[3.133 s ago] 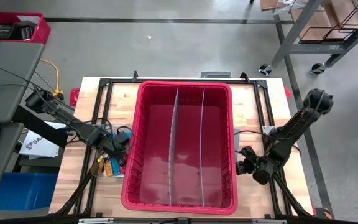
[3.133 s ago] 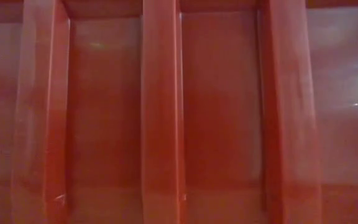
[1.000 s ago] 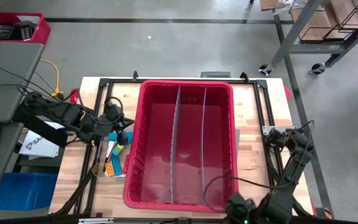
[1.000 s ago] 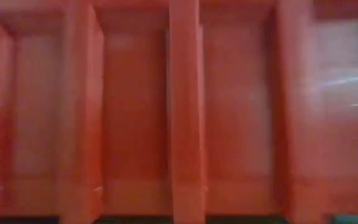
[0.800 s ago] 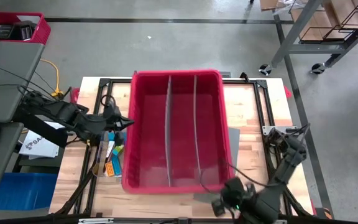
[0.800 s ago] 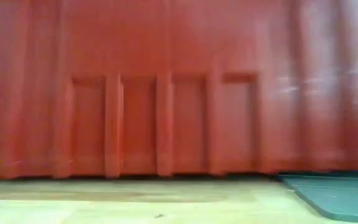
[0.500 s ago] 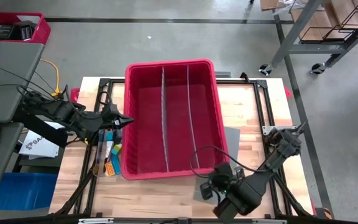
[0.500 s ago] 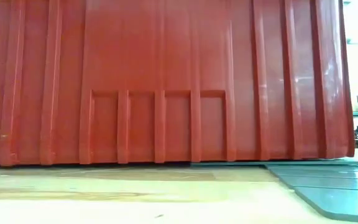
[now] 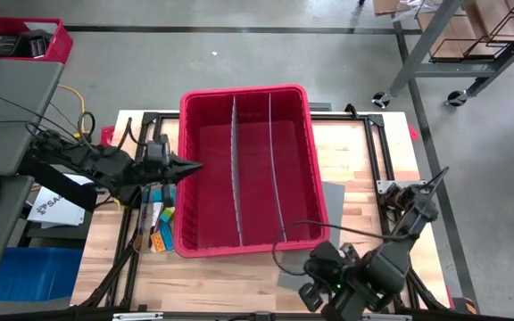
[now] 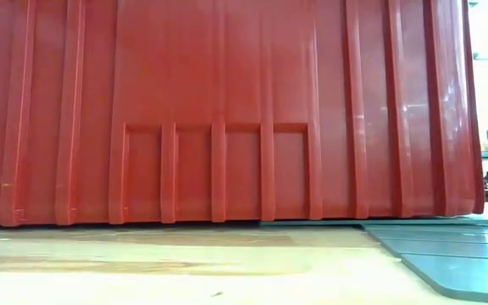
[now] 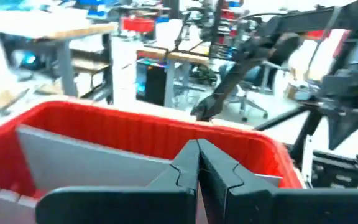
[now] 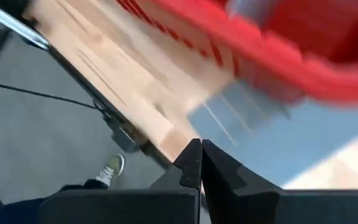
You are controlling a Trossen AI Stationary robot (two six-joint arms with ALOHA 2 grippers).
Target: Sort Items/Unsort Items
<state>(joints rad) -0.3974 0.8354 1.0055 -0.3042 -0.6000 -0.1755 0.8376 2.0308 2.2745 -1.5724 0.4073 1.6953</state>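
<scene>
High view: I see the red bin [image 9: 248, 169] sitting left of centre on the tabletop [image 9: 364, 160], its far rim overhanging the upper edge, two grey dividers [image 9: 236, 169] splitting it into three lengthwise compartments; all three look bare. The left gripper [image 9: 193, 166] sits at the bin's left rim, mid-frame left, fingers pressed together with nothing between them. The items [image 9: 159, 227], orange, blue and yellow pieces with others I cannot make out, lie on the tabletop just outside the bin's lower left corner, beneath the left arm. The right gripper [image 9: 315, 292] is at the lower centre-right of the frame, near the front edge of the tabletop, beside a grey mat [image 9: 333, 198] that shows from under the bin's right side.

Low view: the bin's ribbed red wall fills nearly the whole frame, resting on the wood, with the grey mat at lower right.

Left wrist view: the left gripper's fingers [image 11: 188, 165] meet in a closed point at bottom centre, with the bin's red rim and a grey divider behind them.

Right wrist view: the right gripper's fingers [image 12: 194, 165] are likewise closed and hold nothing; the tabletop's edge, the bin and a person's shoe [image 12: 109, 169] on the floor at lower left are visible.
</scene>
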